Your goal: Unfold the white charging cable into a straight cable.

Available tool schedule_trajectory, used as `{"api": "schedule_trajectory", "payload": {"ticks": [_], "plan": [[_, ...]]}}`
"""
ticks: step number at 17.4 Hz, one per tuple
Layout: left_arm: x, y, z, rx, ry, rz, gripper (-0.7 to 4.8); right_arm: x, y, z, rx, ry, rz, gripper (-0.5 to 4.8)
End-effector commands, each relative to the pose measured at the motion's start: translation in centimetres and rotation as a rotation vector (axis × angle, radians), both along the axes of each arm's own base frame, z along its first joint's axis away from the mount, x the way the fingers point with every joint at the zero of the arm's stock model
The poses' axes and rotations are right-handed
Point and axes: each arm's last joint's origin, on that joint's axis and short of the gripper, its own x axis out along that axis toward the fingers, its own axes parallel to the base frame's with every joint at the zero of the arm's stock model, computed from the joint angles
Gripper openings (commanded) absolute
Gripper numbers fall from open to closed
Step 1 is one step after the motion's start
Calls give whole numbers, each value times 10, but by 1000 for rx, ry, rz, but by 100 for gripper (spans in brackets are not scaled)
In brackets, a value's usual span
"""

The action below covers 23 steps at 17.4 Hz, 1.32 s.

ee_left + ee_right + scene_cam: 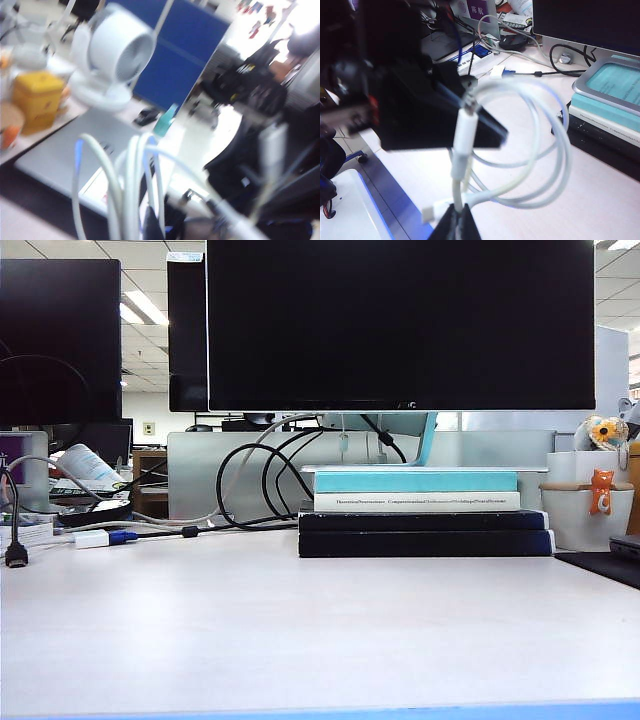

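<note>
From the exterior view I see only the bench [300, 630], the big monitor [400, 325] and the book stack [425, 515]; neither arm nor the cable shows there, so both are working off that camera's field. On my right wrist view the right gripper [456, 220] has its jaws pressed together on the cable [540, 165], which hangs above the bench in several loose loops, one plug end [465, 130] standing up just beside the left gripper's dark body. On the blurred left wrist view the left gripper [155, 227] also pinches a bundle of white strands. I judge the task barely begun: both grippers hold the cable, but the coils remain and must be drawn apart and laid straight.
</note>
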Motion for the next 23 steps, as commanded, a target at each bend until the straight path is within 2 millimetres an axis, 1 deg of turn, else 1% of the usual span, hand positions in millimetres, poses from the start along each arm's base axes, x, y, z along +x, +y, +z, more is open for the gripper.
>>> {"api": "schedule_trajectory", "payload": {"ticks": [1, 3, 4, 7, 8, 9, 11, 12, 14, 15, 17, 18, 19, 20, 21, 22, 23], "plan": [[17, 13, -5, 90, -25, 210, 479, -5, -1, 3, 18, -15, 11, -6], [16, 13, -4, 79, -25, 155, 479, -4, -1, 3, 18, -18, 11, -6], [13, 14, -5, 91, -7, 93, 479, -4, -1, 3, 18, -21, 10, -6], [7, 22, 1, 119, -36, 86, 479, -3, -1, 6, 23, -57, 1, -6], [-11, 44, 22, 151, -147, 94, 479, 2, 0, 15, 41, -158, -22, -6], [-22, 61, 36, 155, -190, 146, 479, 10, 2, 23, 92, -190, -18, -6], [-35, 82, 49, 152, -215, 199, 479, 23, 6, 32, 177, -212, 16, -6], [-44, 96, 57, 148, -236, 220, 479, 33, 9, 39, 239, -227, 65, -6], [-57, 116, 66, 137, -249, 238, 479, 52, 15, 49, 339, -237, 149, -6], [-63, 122, 68, 140, -252, 237, 479, 59, 18, 54, 384, -245, 195, -6], [-74, 134, 72, 139, -253, 243, 479, 76, 33, 69, 516, -281, 321, -6], [-77, 137, 73, 132, -257, 242, 479, 85, 47, 81, 572, -265, 403, -6], [-77, 137, 73, 129, -254, 242, 479, 90, 57, 87, 569, -235, 463, -6], [-77, 137, 74, 124, -253, 238, 479, 95, 74, 92, 550, -187, 562, -6], [-76, 136, 74, 120, -256, 236, 479, 96, 84, 92, 539, -172, 608, -6], [-76, 134, 76, 94, -269, 199, 479, 94, 108, 78, 468, -132, 677, -6], [-77, 134, 78, 76, -280, 168, 479, 97, 110, 69, 419, -86, 662, -6]]}}
